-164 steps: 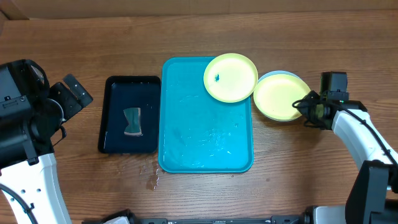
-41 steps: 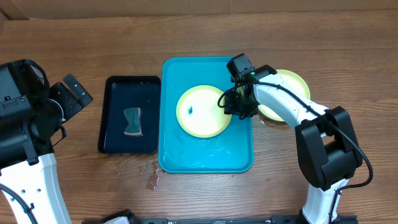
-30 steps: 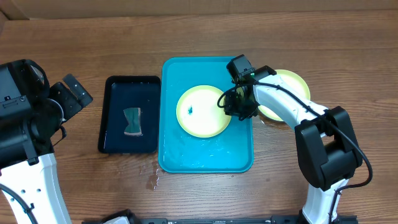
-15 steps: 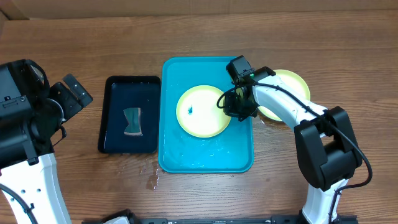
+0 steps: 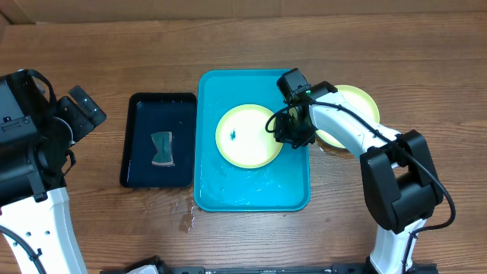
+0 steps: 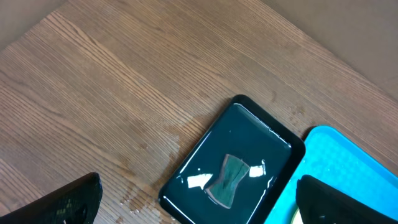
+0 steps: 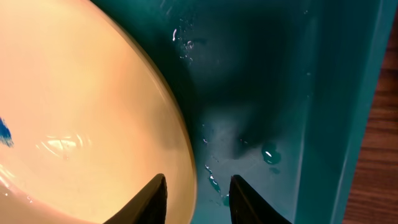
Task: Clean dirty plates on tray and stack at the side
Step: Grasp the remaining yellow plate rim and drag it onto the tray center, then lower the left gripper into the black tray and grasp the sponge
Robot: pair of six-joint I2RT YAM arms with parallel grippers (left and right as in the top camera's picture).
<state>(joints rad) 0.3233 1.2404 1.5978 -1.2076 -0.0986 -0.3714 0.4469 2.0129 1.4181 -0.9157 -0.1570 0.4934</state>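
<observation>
Straddling the rim of the smudged yellow-green plate (image 5: 245, 141) on the turquoise tray (image 5: 251, 194), scrub step about to open.

My right gripper (image 7: 198, 190) stands partly open at the plate's right edge, one finger over the plate, the other over the wet tray floor. The rim sits between them with daylight on both sides, so I judge nothing is pinched. The plate lies flat near the tray's middle, its blue smudge (image 5: 232, 135) facing up and unwiped. Another yellow-green plate (image 5: 354, 103) waits off the tray to my right. My left gripper (image 6: 199, 185) hangs spread wide and empty to the left of the black tray (image 5: 144, 122), where the sponge (image 5: 161, 148) sits in water. Next, I reckon, the left must drop onto that sponge and carry it over, while the right either steadies the rim or lifts clear.
</observation>
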